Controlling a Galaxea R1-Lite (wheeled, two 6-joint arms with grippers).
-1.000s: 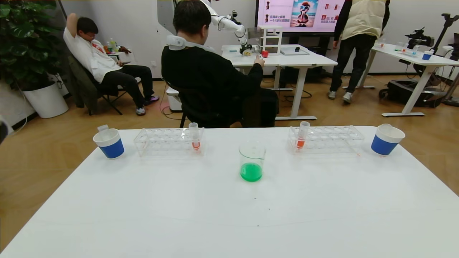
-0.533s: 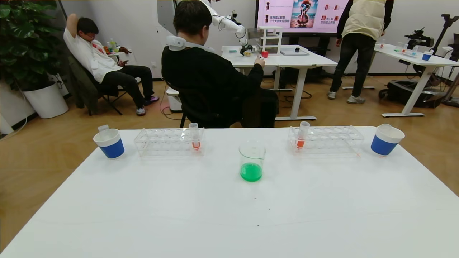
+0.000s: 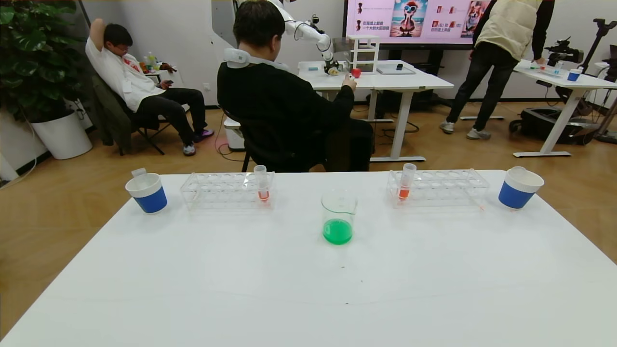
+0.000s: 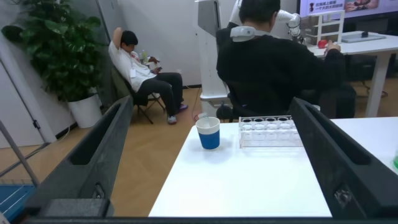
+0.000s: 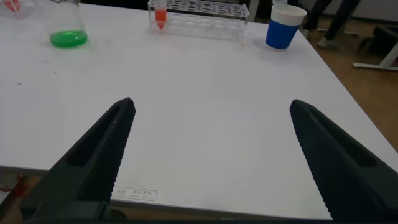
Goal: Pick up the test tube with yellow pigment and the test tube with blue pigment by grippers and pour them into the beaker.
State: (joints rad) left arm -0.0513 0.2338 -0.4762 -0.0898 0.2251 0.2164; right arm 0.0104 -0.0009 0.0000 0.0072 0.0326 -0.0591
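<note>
1 clear beaker (image 3: 339, 216) holding green liquid, both grippers' fingers (image 4: 93, 155) (image 5: 99, 155) spread, empty

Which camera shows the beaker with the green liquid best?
The head view: the beaker stands whole at the table's middle, green liquid in its bottom. The right wrist view shows only its lower part at the frame's edge; the left wrist view catches at most a sliver.

Upright beaker (image 3: 338, 217), green liquid inside

near half of table (image 3: 308, 289) bare | far row blocks: cups (image 3: 147, 193), racks (image 3: 226, 190) | beaker (image 3: 338, 217) centre, gaps both sides
</note>
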